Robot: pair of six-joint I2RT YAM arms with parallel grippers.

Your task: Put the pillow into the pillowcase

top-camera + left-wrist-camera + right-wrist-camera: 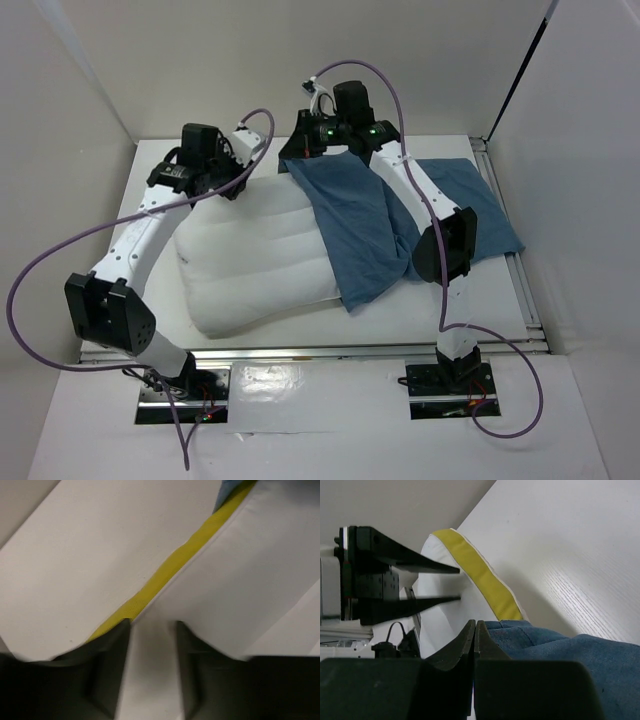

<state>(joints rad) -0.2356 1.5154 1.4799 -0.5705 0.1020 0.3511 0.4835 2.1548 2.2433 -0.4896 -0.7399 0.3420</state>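
Looking from above, I see the pillow (250, 260) lying on the white table (400, 315), its right part already inside the pillowcase (355, 225). The left gripper (152, 627) has its fingers apart around the pillow's far edge, near the yellow band (170, 570); whether it squeezes, I cannot tell. The right gripper (475, 625) is fully closed, touching the pillowcase's hem.

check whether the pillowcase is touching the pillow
Touching. The top view shows the pillowcase draped over the right end of the pillow, its blue cloth lying directly on the white surface. The right wrist view also shows the cloth against the pillow's edge.
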